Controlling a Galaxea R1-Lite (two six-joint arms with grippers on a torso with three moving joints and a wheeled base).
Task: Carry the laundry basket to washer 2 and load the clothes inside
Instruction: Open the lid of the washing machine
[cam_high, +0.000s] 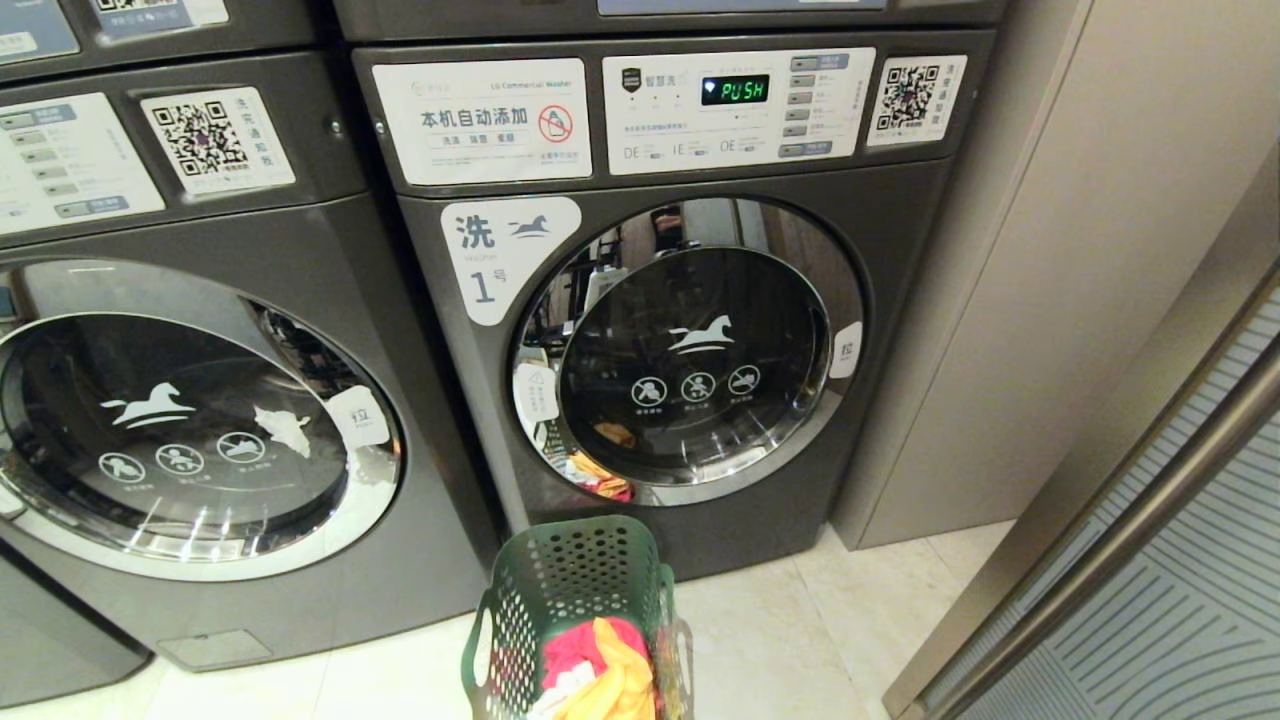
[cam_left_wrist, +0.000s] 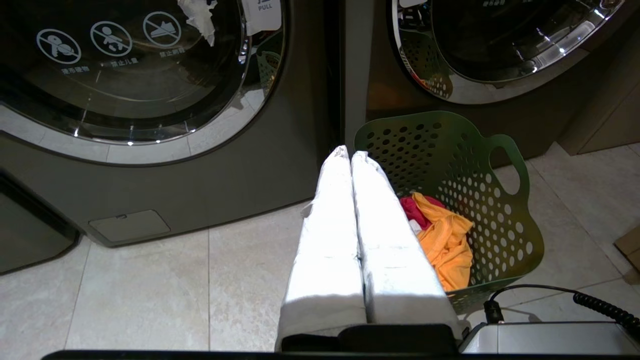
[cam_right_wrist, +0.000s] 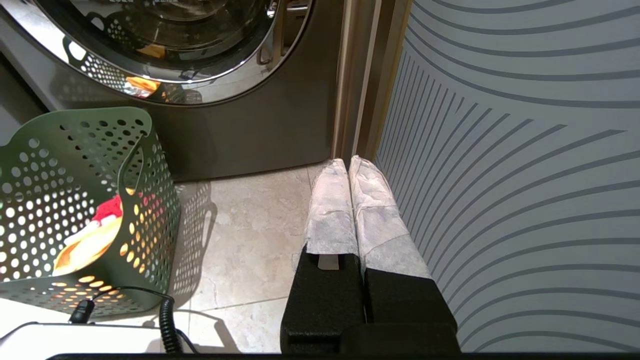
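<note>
From the head view, the laundry basket stands on the pale tiled floor just in front of a dark grey washer labelled "1", at its lower left corner. The clothes lie heaped inside: red, yellow-orange and a bit of white. That washer's round chrome-rimmed door is closed and its display reads "PUSH". A second dark grey washer stands to the left, door also closed; its number label is out of frame, so it may be washer 2, but that cannot be confirmed here. Neither arm shows in this view. A patterned glass panel runs along the right.

In the left wrist view, the left gripper reaches out low and tilted down over the floor, its white-wrapped fingers pressed flat together and holding nothing. It hangs just beside the basket, apart from it, with its tips pointing at the seam between the two washers. The orange and red clothes show in the basket's bottom.

In the right wrist view, the right gripper is posed the same way, fingers clenched on nothing, close alongside the striped glass panel. The basket sits well to its side, near the washer's front.
</note>
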